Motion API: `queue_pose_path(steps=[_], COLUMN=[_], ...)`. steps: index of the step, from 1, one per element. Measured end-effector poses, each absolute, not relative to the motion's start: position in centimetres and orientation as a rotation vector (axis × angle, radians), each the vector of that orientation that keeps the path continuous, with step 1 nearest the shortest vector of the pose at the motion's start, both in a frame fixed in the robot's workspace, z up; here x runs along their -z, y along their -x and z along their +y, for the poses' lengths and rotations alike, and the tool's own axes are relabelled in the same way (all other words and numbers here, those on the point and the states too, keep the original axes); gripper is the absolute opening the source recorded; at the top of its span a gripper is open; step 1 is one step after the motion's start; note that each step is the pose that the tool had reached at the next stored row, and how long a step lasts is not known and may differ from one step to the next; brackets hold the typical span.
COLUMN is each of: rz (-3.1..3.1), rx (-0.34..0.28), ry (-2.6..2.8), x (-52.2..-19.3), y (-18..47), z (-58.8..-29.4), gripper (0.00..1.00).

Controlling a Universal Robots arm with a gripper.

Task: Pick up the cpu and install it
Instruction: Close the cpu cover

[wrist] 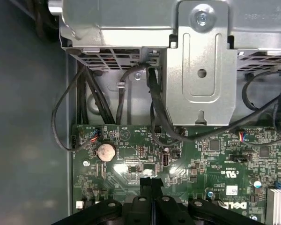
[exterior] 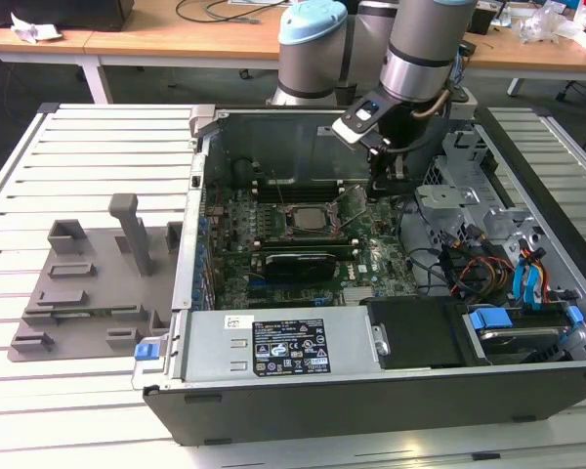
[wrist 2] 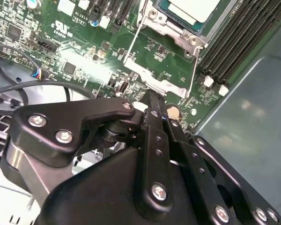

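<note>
The cpu lies flat in the motherboard socket, inside the open computer case; its silvery top also shows in the second wrist view, framed by the metal socket bracket. My gripper hangs over the board to the exterior view's right of the socket. Its black fingers are shut together with nothing between them in both wrist views. The tips sit close above the socket's raised metal plate and its wire lever. Whether they touch it I cannot tell.
A grey plastic fixture tray lies on the slatted table at the exterior view's left of the case. Black cables and a metal drive cage crowd the board beyond the gripper. A coin battery and memory slots are nearby.
</note>
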State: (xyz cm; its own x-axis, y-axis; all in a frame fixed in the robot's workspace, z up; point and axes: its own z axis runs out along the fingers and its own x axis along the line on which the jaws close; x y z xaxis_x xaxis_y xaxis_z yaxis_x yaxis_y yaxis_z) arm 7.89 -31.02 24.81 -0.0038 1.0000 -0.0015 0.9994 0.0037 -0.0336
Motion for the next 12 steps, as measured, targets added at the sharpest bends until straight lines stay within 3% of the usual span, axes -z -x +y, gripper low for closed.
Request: queue_pose_path(steps=[12], rz=[-2.210], rx=[-0.039], ry=[2.201], x=[-24.68], y=[-7.09], z=[-31.01], gripper=[0.11])
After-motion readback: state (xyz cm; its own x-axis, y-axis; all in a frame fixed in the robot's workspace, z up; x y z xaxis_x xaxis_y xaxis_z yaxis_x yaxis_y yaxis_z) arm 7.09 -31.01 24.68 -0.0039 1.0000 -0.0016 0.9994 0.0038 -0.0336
